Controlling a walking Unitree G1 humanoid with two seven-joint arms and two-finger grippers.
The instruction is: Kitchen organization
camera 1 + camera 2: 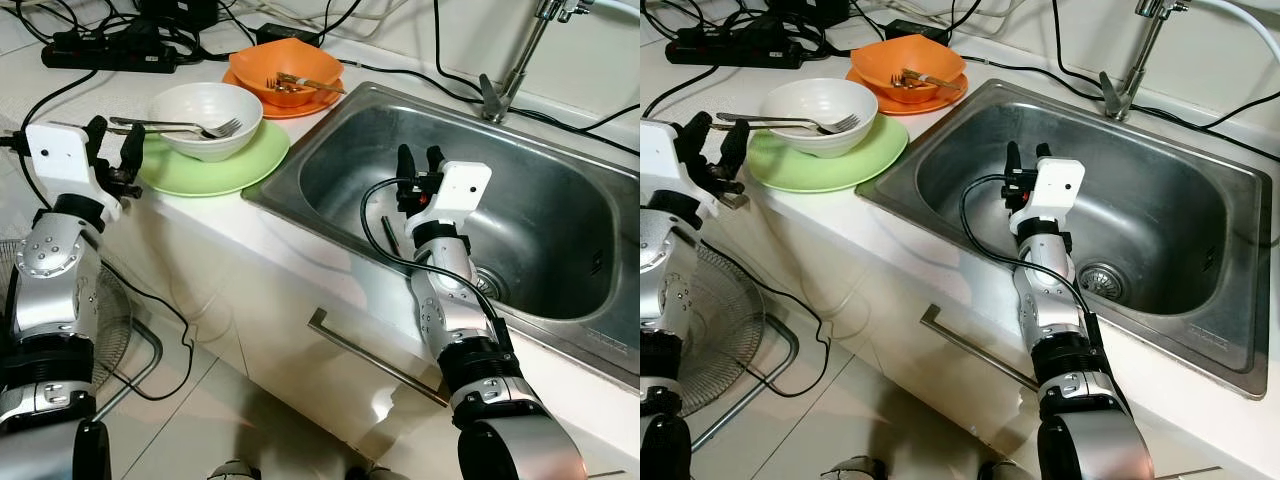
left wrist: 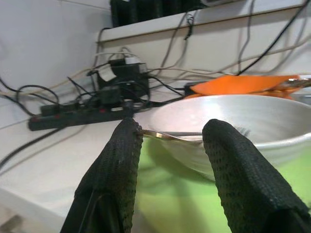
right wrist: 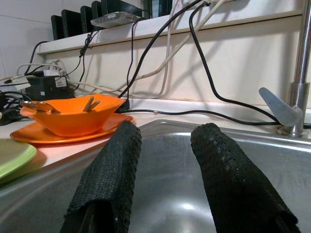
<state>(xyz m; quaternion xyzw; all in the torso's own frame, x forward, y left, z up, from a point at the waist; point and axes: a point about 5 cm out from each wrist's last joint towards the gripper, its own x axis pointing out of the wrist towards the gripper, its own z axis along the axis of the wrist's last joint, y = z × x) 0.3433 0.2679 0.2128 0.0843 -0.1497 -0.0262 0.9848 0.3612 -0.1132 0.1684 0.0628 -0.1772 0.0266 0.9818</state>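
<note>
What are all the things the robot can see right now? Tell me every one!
White bowl: one, white, on the green plate.
Green plate: one, green, on the counter left of the sink.
Fork: one, silver, across the white bowl.
Orange bowl: one, orange, on the orange plate, cutlery inside.
Orange plate: one, orange, behind the green plate.
Sink: one, steel, in the counter.
Tap: one, silver, behind the sink.
Power strip: one, black, back left.
Fan: one, wire, on the floor.
Left pincer: open, beside the green plate.
Right pincer: open, over the sink.
</note>
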